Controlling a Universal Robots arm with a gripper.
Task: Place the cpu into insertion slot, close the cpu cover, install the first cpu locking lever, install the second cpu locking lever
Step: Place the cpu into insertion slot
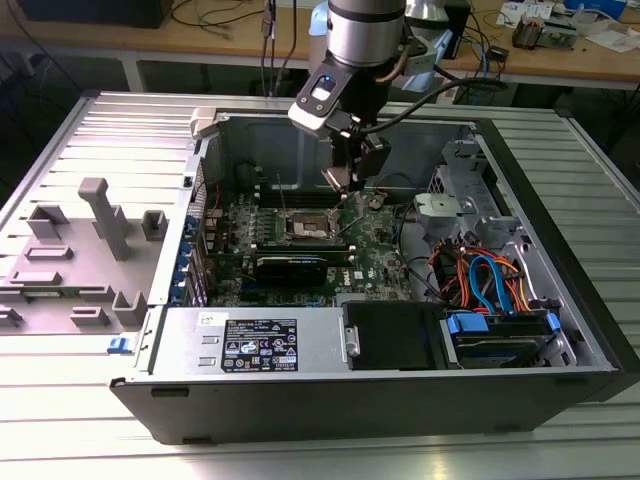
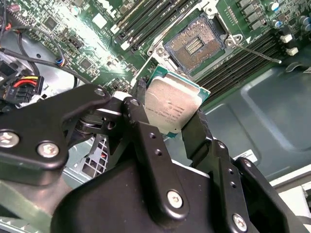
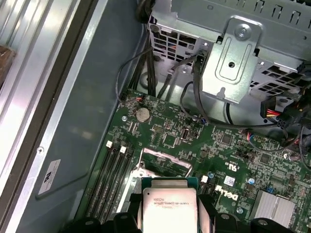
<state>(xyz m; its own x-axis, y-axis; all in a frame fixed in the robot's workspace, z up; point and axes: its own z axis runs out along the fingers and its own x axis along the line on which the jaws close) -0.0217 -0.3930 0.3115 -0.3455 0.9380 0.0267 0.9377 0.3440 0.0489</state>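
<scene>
The black two-fingered gripper (image 2: pixel 171 119) is clamped on the small flat square cpu (image 2: pixel 171 108) with its dull grey metal top, the fingers (image 2: pixel 141 109) pressing two opposite edges. The chip hangs tilted in the air above the green circuit board (image 2: pixel 92 43), near but not in the square silver-rimmed insertion slot (image 2: pixel 194 44), whose dark centre lies uncovered. In the exterior view the board lies inside an open grey metal computer case (image 1: pixel 560 330).

No print clear enough for me to read: fine lines on the cpu (image 2: pixel 172 104) in my claw (image 2: pixel 170 112), a sticker (image 1: pixel 258 347) on the power supply (image 1: pixel 320 345), and a white label (image 3: pixel 50 175) on the case wall (image 3: pixel 82 121).
</scene>
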